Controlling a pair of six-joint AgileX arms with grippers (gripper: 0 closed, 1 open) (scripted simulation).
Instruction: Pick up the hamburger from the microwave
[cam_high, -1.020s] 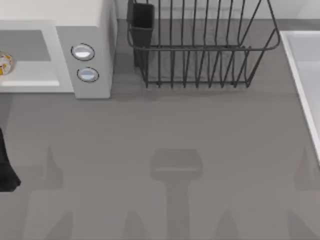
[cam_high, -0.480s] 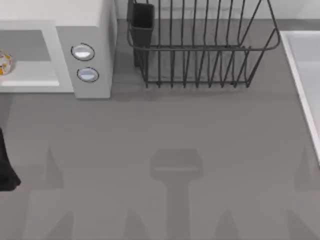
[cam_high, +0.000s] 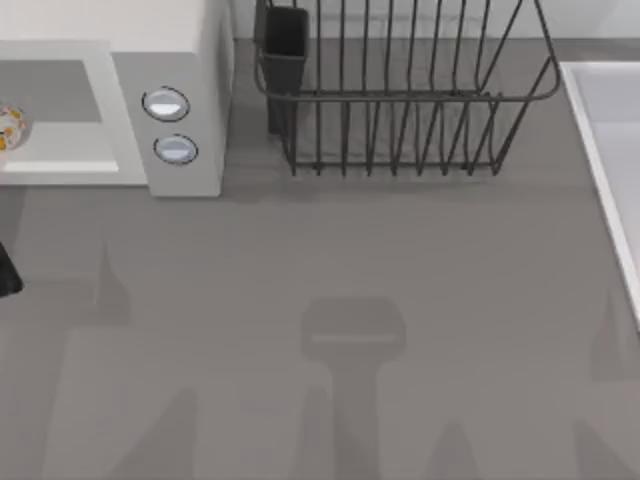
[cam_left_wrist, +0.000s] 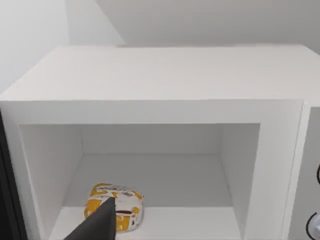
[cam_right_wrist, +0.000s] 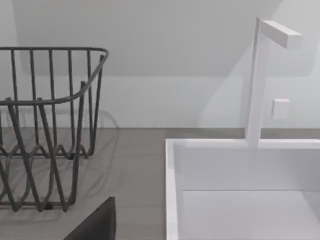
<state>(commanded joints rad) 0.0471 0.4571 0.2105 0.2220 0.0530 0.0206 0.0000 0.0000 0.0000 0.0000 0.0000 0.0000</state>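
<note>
Your microwave (cam_high: 170, 120) sits at about 10 o'clock on the table (cam_high: 350, 250) in the top view, cavity open toward you, two round knobs (cam_high: 166, 104) stacked on its front panel. The hamburger (cam_high: 8, 128) lies on the cavity floor, hard against the top view's left edge, near 9 o'clock.

In the left wrist view you look straight into the microwave cavity. The hamburger (cam_left_wrist: 117, 205) rests on the floor at the cavity's left side, close to the front lip, with orange and yellow patches on a pale wrapper. One dark finger of your left gripper (cam_left_wrist: 97, 222) rises in front of it and overlaps its near edge; contact cannot be judged, nor whether the fingers stand wide or narrow.

In the top view a dark part of your left arm (cam_high: 6, 272) shows at the left edge, in front of the microwave and apart from it.

The dark wire dish rack (cam_high: 400, 90) stands at 12 o'clock, just right of the microwave. The white sink (cam_high: 600, 140) lies at 2 o'clock.

The right wrist view faces the dish rack and sink, with a white faucet (cam_right_wrist: 260, 80) behind the basin. A dark finger of your right gripper (cam_right_wrist: 97, 225) shows low in the frame; its spread cannot be told.
</note>
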